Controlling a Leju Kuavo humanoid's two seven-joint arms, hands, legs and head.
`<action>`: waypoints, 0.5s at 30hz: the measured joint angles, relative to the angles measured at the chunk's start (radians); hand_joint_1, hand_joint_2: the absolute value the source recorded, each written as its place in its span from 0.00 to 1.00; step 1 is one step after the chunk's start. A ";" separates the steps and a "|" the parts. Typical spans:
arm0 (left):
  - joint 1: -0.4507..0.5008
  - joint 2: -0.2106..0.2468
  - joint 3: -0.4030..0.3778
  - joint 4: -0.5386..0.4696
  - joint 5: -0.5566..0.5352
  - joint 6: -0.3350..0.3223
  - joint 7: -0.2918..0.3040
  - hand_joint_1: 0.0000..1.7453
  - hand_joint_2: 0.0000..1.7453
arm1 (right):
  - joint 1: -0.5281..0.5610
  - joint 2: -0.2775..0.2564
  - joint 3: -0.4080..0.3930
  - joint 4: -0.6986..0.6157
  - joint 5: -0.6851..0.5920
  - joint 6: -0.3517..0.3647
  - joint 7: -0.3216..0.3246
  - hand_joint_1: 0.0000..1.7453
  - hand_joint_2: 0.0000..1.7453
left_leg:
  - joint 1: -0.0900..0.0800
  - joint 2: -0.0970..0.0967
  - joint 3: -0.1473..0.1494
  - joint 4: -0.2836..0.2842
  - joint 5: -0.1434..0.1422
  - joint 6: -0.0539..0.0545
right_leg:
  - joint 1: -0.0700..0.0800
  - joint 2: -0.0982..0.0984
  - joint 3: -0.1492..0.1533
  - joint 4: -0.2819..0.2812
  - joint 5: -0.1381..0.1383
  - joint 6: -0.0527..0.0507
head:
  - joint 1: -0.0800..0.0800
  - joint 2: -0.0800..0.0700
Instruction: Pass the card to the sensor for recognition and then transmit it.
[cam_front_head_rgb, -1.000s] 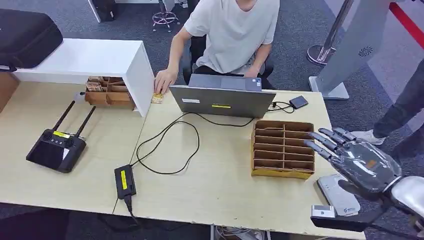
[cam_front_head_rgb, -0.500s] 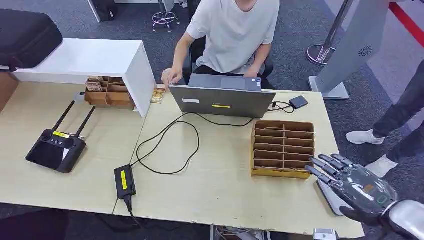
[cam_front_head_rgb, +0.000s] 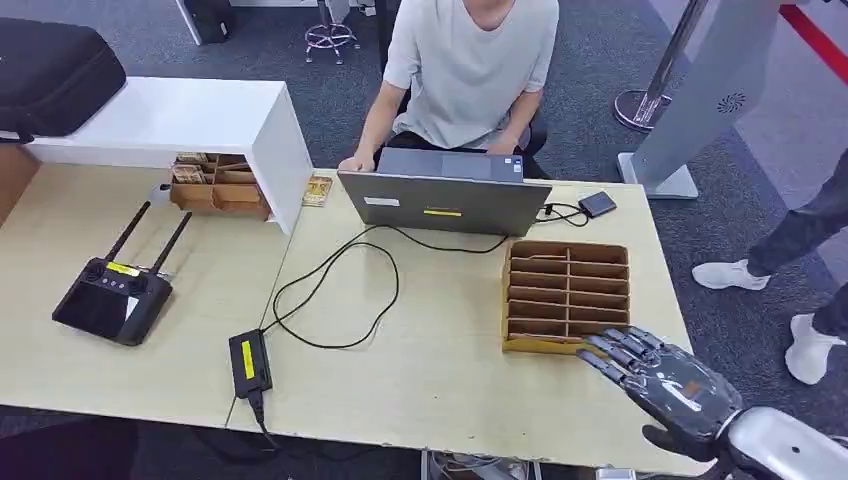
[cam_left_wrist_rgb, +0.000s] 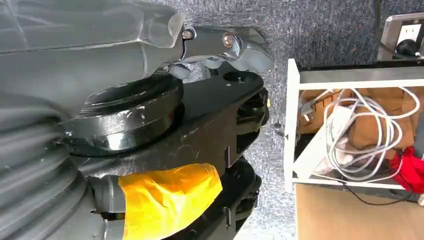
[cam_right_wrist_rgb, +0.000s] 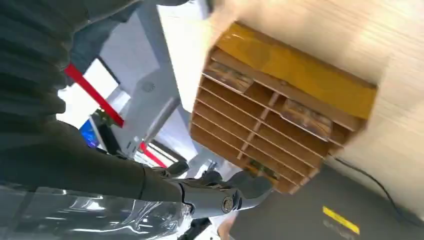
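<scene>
One right hand (cam_front_head_rgb: 672, 385), fingers (cam_front_head_rgb: 612, 352) apart and holding nothing, hovers beside one cardboard divider box (cam_front_head_rgb: 566, 294) on the surface (cam_front_head_rgb: 440, 340).

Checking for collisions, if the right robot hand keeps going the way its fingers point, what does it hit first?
Most likely the cardboard divider box: the right robot hand points at its near right corner, fingertips almost there. Height above the table is unclear, so it might pass over the rim.
</scene>
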 joint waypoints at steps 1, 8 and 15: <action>0.000 0.000 0.000 0.000 0.000 0.000 0.000 0.00 1.00 | 0.007 0.032 0.007 0.016 0.030 -0.053 -0.010 0.00 1.00 | 0.000 0.000 0.000 0.000 0.000 0.000 | 0.000 0.000 0.000 0.000 0.000 0.000 | 0.000 0.000; -0.007 -0.002 0.000 0.000 -0.004 0.001 0.006 0.00 1.00 | 0.138 0.246 0.043 0.105 0.183 -0.322 -0.008 0.00 1.00 | 0.001 0.000 0.000 -0.001 0.000 0.000 | 0.002 0.000 0.000 0.000 0.000 0.000 | -0.001 0.000; -0.011 -0.001 0.000 0.000 -0.010 0.001 0.009 0.00 1.00 | 0.197 0.328 0.047 0.133 0.209 -0.335 0.009 0.00 1.00 | 0.001 0.000 0.000 -0.001 0.000 0.000 | 0.002 0.000 0.000 0.000 0.000 -0.001 | 0.000 0.000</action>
